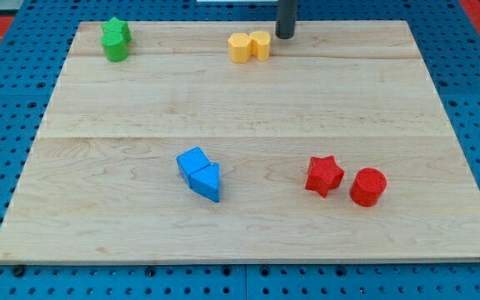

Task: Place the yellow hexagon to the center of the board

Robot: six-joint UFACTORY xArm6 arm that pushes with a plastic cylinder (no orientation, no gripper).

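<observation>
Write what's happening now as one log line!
my tip: at view's top, just right of yellow blocks | yellow hexagon block: touching second yellow block | not yet centred on wooden board

Green (pixel 116 39), blue (pixel 200 173), red blocks (pixel 345 180)

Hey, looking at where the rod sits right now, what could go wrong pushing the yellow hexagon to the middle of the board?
1. The two yellow blocks touch at the view's top, so a push may drag both along.
2. My tip sits just to the view's right of them, not behind; pushing from here would likely send them to the view's left, toward the green blocks, not the center.
3. They sit side by side, so the wrong one might get pushed.
</observation>
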